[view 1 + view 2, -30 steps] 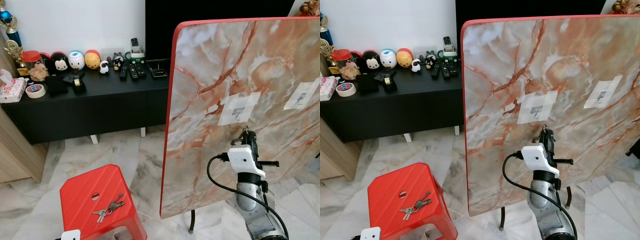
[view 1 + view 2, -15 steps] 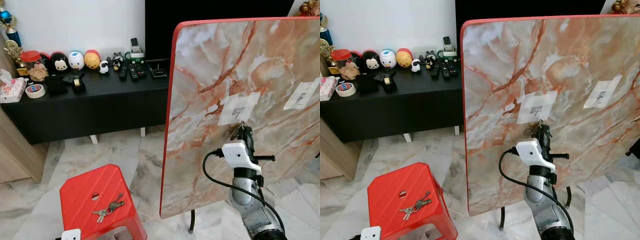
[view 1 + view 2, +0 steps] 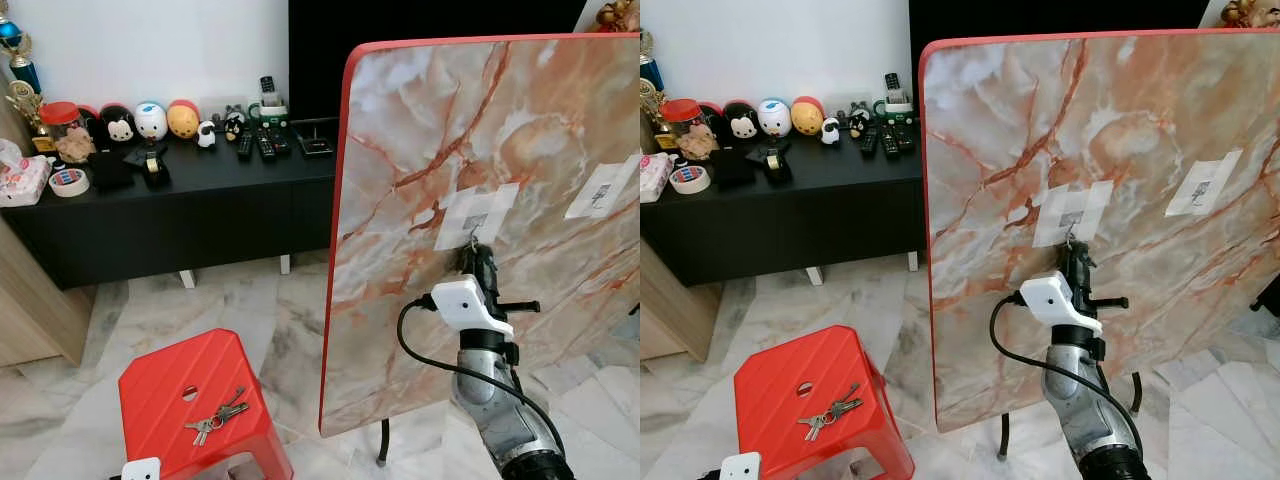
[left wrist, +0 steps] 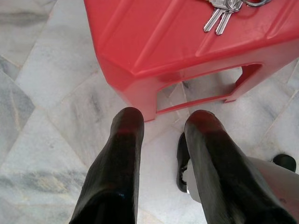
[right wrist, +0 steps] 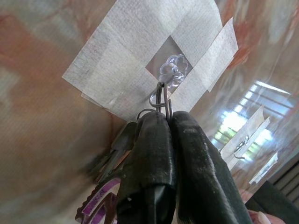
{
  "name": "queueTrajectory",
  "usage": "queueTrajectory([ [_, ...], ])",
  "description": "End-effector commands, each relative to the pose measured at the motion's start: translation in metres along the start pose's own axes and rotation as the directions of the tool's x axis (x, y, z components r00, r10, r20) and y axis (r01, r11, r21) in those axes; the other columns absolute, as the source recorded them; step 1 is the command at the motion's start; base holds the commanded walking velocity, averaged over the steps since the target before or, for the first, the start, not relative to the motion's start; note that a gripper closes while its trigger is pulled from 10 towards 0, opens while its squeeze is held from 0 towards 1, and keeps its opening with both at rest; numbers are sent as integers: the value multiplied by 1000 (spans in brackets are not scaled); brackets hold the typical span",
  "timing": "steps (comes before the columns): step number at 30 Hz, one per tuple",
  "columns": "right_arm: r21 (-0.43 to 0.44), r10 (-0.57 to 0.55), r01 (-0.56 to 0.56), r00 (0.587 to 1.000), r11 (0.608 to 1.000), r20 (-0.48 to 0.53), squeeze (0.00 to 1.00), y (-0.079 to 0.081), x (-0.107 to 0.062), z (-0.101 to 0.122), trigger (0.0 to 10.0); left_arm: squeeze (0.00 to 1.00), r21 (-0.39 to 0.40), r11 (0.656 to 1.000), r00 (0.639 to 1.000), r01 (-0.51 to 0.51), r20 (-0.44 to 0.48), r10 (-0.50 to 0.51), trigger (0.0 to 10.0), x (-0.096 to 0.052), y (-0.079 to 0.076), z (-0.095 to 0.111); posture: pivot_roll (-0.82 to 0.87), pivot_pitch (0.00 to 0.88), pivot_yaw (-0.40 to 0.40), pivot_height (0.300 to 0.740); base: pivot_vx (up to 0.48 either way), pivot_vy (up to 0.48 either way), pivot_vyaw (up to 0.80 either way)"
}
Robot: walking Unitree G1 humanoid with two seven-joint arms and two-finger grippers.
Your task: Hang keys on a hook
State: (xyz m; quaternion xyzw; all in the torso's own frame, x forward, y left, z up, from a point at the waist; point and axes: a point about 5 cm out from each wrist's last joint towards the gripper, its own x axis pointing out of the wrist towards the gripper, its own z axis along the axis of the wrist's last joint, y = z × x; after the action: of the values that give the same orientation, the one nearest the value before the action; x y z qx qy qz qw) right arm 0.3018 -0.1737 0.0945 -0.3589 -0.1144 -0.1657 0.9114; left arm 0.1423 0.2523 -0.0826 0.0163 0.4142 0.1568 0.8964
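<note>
A marble tabletop with a red rim stands upright, with a clear hook taped to it. My right gripper is raised just under that hook, shut on the key ring of a bunch of keys. In the right wrist view the ring touches the hook and the keys with a purple tag hang beside the fingers. A second bunch of keys lies on a red stool. My left gripper hangs open low beside the stool.
A second taped hook sits further right on the tabletop. A black sideboard against the wall carries toy figures, remotes and tape. A wooden cabinet stands at the left. The floor is marble tile.
My right gripper has risen and shifted left, bringing the key ring from below the taped patch up to the hook. The stool and its keys have stayed put.
</note>
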Motion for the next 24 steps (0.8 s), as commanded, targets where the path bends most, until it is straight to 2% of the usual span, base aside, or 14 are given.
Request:
queueTrajectory([
  [1,6,-12,12,1000,1000,-3,0,-2,4,2,10000,0,-9,1000,1000,7,-20,-8,10000,-1,-3,-4,77,0,-77,740,0,0,0],
  [13,-13,-16,16,1000,1000,-6,0,-3,6,2,10000,0,-11,1000,1000,8,-24,-9,10000,-1,-2,-5,75,0,-78,740,0,0,0],
  [23,-10,25,-25,999,1000,-20,0,2,4,0,10000,0,-10,1000,1000,10,-20,-10,10000,-1,-3,-5,76,0,-79,740,0,0,0],
  [24,-8,37,-37,999,999,-19,231,3,4,0,10000,0,-10,1000,1000,10,-21,-10,10000,-1,-3,-5,76,0,-79,740,0,0,0],
])
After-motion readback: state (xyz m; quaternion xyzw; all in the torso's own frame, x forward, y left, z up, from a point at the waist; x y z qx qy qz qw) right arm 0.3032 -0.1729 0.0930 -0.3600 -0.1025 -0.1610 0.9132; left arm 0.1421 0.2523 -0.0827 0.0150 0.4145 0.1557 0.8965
